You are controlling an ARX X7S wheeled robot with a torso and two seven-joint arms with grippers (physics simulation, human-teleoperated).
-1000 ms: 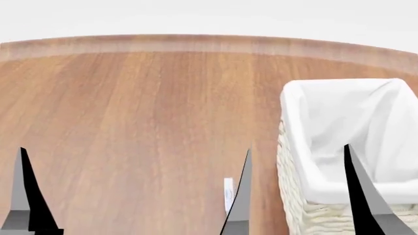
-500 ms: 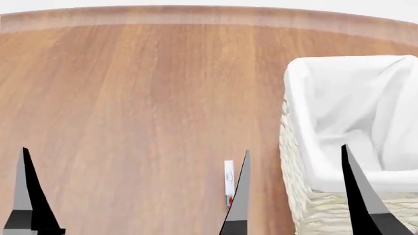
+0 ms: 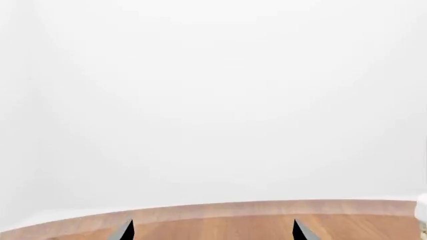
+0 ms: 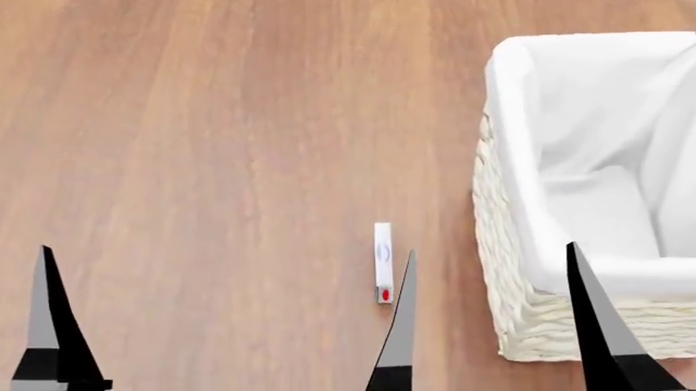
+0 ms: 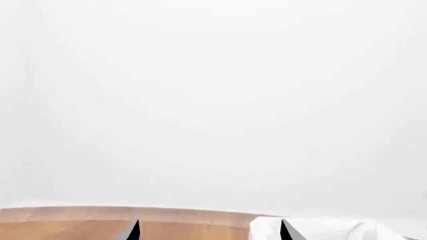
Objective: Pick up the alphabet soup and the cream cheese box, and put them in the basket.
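Note:
The cream cheese box (image 4: pixel 383 273) lies flat on the wooden table (image 4: pixel 218 163), a thin white box with a red spot at its near end. It sits just left of my right gripper's left fingertip (image 4: pixel 405 309). The basket (image 4: pixel 511 309), wicker with a white cloth liner, stands at the right and looks empty where its inside shows. My right gripper (image 4: pixel 491 248) is open, held above the basket's near-left corner; the right wrist view also shows this gripper (image 5: pixel 209 224) open and the basket's cloth (image 5: pixel 320 229). My left gripper (image 3: pixel 213 224) is open over bare wood; only one of its fingers (image 4: pixel 49 326) shows in the head view. The alphabet soup is out of view.
The table's far edge (image 3: pixel 267 206) shows in both wrist views against a plain white background. A white sliver (image 3: pixel 421 215) sits at the border of the left wrist view; I cannot tell what it is.
The head view has tilted down: the table's far edge has left the picture, and the basket and cream cheese box sit higher in it. Both grippers hold their places in the frame.

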